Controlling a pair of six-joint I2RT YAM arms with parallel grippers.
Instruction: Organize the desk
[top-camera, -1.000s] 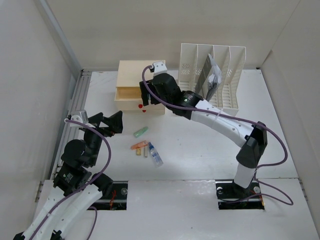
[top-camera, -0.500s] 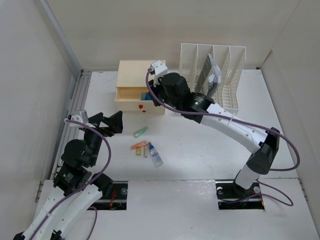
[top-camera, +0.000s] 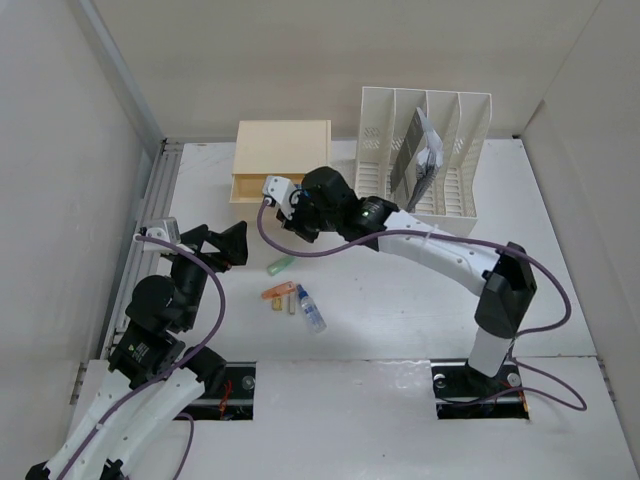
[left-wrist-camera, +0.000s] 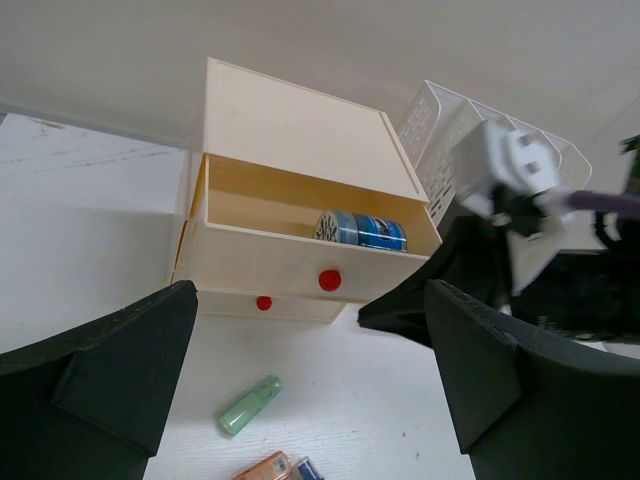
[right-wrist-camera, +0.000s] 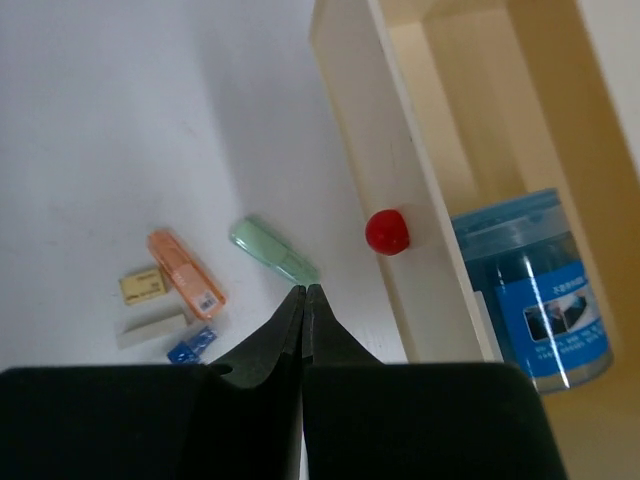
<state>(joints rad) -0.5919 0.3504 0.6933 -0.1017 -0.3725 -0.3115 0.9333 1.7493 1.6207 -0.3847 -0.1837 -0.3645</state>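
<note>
We see the desk (top-camera: 400, 290) filling the top view, its ribbed rail (top-camera: 155, 215) at 9 o'clock, with the file rack (top-camera: 455, 195) at 1 o'clock. The drawer box (top-camera: 283, 150) sits at 11 o'clock, its upper drawer (left-wrist-camera: 300, 255) open around a blue canister (left-wrist-camera: 360, 231). Our right gripper (right-wrist-camera: 303, 295) is clenched on nothing near the drawer's red knob (right-wrist-camera: 387, 231), our left gripper (top-camera: 213, 241) hangs released at 8 o'clock, and a green tube (top-camera: 281, 265) lies loose between them.

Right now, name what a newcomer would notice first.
The open drawer at the back of the desk, with a blue can lying inside. The right pincer hangs shut just in front of it, near a green tube.
</note>
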